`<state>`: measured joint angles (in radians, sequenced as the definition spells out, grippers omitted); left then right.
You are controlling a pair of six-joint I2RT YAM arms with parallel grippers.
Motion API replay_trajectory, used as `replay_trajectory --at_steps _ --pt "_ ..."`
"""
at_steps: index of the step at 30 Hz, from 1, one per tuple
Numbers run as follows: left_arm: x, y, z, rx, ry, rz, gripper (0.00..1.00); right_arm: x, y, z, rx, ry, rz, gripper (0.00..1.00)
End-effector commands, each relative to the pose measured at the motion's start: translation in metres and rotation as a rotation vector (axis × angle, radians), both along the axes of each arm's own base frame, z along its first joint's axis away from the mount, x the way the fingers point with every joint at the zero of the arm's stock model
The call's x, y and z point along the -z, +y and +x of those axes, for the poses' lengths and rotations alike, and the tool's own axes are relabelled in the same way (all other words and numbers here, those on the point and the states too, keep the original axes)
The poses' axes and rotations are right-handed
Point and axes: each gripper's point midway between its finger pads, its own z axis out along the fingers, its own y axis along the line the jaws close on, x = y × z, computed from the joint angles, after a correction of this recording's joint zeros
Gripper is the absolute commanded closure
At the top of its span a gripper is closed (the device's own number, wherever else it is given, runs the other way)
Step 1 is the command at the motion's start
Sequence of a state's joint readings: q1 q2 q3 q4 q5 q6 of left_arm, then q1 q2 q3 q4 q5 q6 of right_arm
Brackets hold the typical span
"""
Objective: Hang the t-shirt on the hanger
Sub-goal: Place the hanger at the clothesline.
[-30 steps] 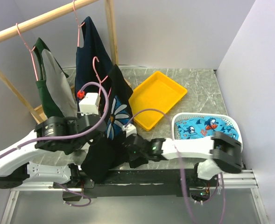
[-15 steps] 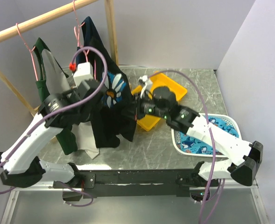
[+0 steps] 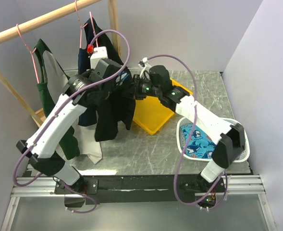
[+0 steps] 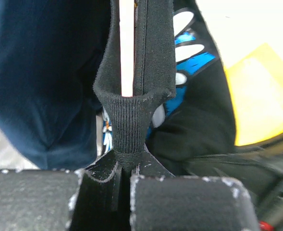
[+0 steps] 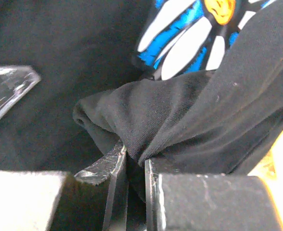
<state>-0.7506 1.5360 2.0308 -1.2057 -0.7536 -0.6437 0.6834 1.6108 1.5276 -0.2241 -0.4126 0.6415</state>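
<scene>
The t-shirt [image 3: 111, 115] hangs in the air at the back of the table, between our two arms, and its bottom does not seem to touch the table. It is just beside the navy shirt [image 3: 85, 57], under the rail [image 3: 35, 23]. Up close we see the hanger [image 4: 127, 48] as a thin pale wire going down inside the neck hole. We think the t-shirt is on the hanger now and only needs to go on the rail. The left gripper [image 4: 124, 169] is pinched tight on the ribbed neck band, right under the wire. The right gripper [image 5: 134, 166] is pinched tight on a fold of black cloth, just below the daisy [image 5: 179, 41]. What could go wrong? The left gripper holds the cloth, and we cannot tell if it holds the wire too. So if we tip or shake it, the wire could slide out of the neck hole. If the right gripper pulls too hard to the side, it could drag the t-shirt off one end of the hanger. The t-shirt could also bump the navy shirt and get caught on it. Half a second ago the t-shirt was lower and nearer to us, and we could see the daisy from above. Now both arms have reached farther back and up, and from above the daisy is mostly hidden. The right arm has also stretched out over the tray [image 3: 158, 118].
</scene>
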Motion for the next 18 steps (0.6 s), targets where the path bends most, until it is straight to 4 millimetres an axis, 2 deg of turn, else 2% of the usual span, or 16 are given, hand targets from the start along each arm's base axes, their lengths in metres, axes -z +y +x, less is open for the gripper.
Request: replay_trajectory --at_steps 1,6,7,9,11,12,13,14,15,16,18 --pt "-0.045 0.003 0.017 -0.031 -0.151 -0.042 0.99 -0.038 0.020 0.016 -0.038 -0.055 0.110 1.00" --pt "-0.045 0.003 0.039 -0.038 -0.165 -0.033 0.99 -0.031 0.035 0.030 -0.045 -0.036 0.149 1.00" --pt "-0.044 0.008 0.044 -0.055 -0.167 -0.026 0.99 -0.025 0.038 0.033 -0.047 -0.022 0.152 1.00" --pt "-0.043 0.016 0.051 -0.087 -0.183 -0.014 0.99 -0.027 0.043 0.035 -0.060 -0.017 0.176 1.00" --pt "-0.037 0.035 0.060 -0.158 -0.178 0.009 0.99 -0.021 0.049 0.038 -0.070 -0.006 0.178 1.00" --pt "-0.036 0.043 0.062 -0.191 -0.185 0.025 0.99 -0.025 0.052 0.038 -0.080 -0.008 0.189 1.00" --pt "-0.034 0.051 0.065 -0.230 -0.192 0.047 0.99 -0.019 0.055 0.041 -0.083 0.007 0.185 1.00" --pt "-0.033 0.068 0.067 -0.299 -0.195 0.082 0.99 -0.019 0.058 0.042 -0.091 0.010 0.188 1.00" --pt "-0.031 0.078 0.067 -0.336 -0.190 0.100 0.99 -0.026 0.062 0.040 -0.109 0.005 0.202 1.00" --pt "-0.028 0.089 0.066 -0.372 -0.177 0.121 0.99 -0.022 0.066 0.042 -0.117 0.013 0.200 1.00" --pt "-0.023 0.100 0.062 -0.411 -0.171 0.158 0.99 -0.032 0.077 0.036 -0.144 -0.020 0.206 1.00"
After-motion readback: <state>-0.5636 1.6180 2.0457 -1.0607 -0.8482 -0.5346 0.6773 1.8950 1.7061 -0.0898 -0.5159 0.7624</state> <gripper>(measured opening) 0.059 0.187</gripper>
